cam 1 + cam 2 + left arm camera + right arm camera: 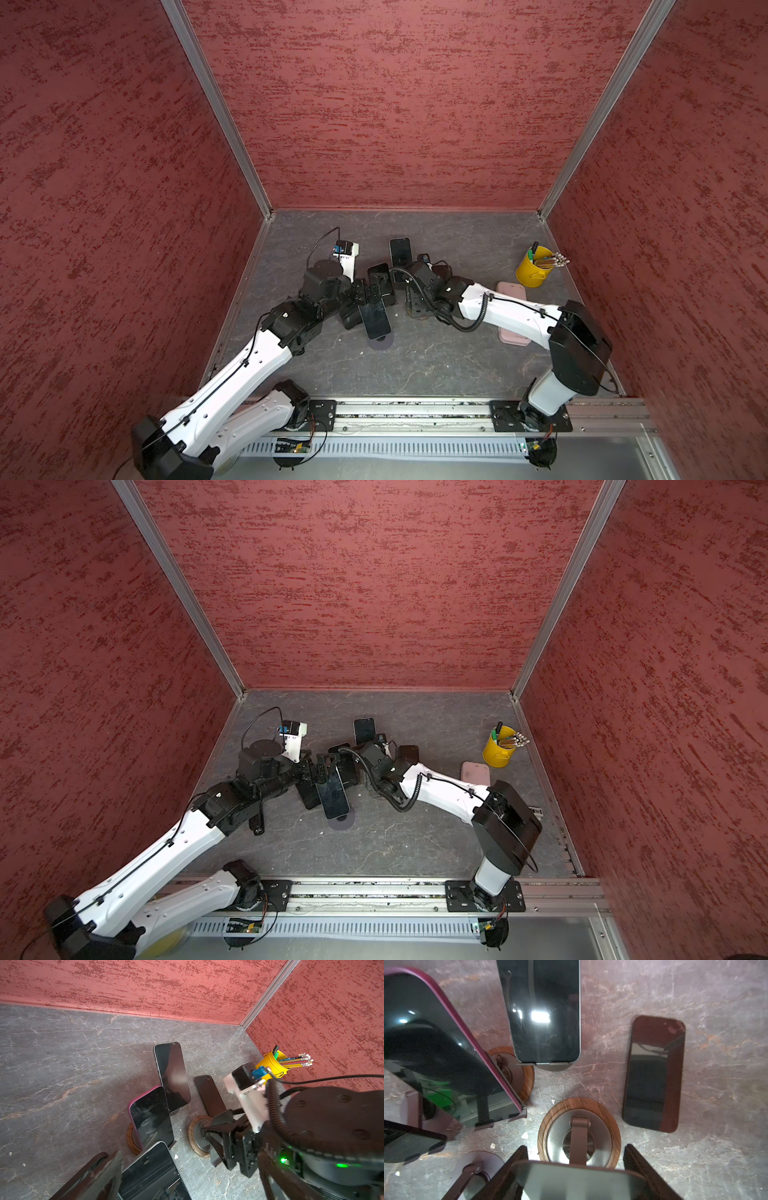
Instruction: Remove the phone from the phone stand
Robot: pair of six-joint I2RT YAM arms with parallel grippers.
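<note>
Several dark phones lean on small stands mid-table. A silver-edged phone [153, 1174] on a stand with a round grey base [382, 343] sits between the wide-apart fingers of my open left gripper [187, 1184], which do not touch it; it shows in both top views [376, 318] [332, 796]. My right gripper [576, 1150] is over a phone stand with a wood-ringed base [612, 1126] and is shut on that stand's grey plate [571, 1184]. No phone is on this stand. A dark phone [654, 1074] lies flat on the table beside it.
A magenta-cased phone [151, 1118] and a further phone [172, 1076] lean on their stands just beyond. A yellow cup of pencils [534, 270] stands at the back right, and a pink flat object [511, 291] lies under the right arm. Red walls close three sides.
</note>
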